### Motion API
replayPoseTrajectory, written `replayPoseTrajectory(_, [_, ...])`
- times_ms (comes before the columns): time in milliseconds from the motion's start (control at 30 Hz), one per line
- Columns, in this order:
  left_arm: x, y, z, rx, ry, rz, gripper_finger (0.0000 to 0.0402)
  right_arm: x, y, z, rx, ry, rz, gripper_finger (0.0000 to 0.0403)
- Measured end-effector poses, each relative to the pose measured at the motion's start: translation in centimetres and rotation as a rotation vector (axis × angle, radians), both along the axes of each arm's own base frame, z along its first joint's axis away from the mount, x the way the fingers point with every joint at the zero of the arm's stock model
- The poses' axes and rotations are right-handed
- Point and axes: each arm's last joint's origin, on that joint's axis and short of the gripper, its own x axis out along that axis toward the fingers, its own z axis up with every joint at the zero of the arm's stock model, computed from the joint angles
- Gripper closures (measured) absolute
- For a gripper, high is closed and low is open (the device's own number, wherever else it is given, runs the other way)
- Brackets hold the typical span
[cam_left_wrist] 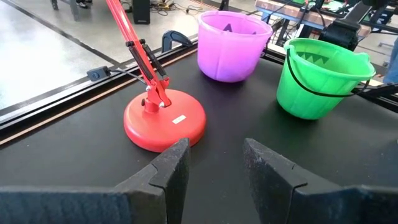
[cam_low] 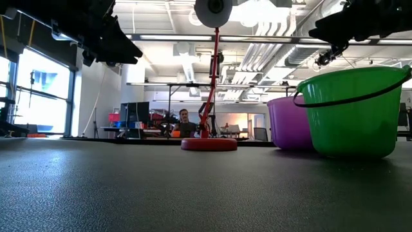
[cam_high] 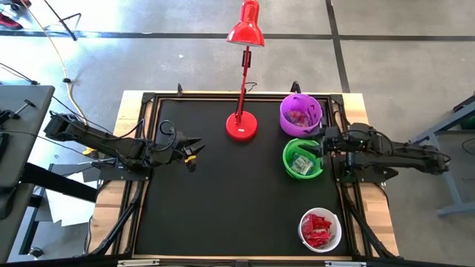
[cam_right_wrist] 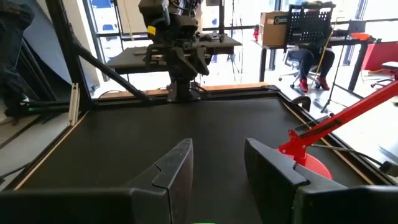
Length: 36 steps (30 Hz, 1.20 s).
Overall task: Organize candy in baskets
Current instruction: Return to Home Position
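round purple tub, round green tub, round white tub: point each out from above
round purple tub (cam_high: 282, 116), high view, left rim
round green tub (cam_high: 285, 158), high view, left rim
round white tub (cam_high: 302, 230), high view, left rim

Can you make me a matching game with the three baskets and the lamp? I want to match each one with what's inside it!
Things:
1. purple basket
2. green basket
3. white basket
4. red lamp

What's inside:
A. only red candy
B. pale-wrapped candy
C. red and blue candy
D. holds no candy at all

Pairs: 1-C, 2-B, 3-A, 4-D
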Motion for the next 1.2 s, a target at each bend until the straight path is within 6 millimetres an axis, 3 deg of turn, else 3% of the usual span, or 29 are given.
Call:
replayPoseTrajectory(467, [0.0,0.0,0.0,0.0,0.0,0.0,0.0266,-0.8,0.1,-2.9,-0.003,-0.024,0.001,0.0264])
replayPoseTrajectory(1200, [0.0,0.0,0.0,0.0,0.0,0.0,0.0266,-2.6,0.4,-3.1,-0.013,-0.091,0.002,0.0264])
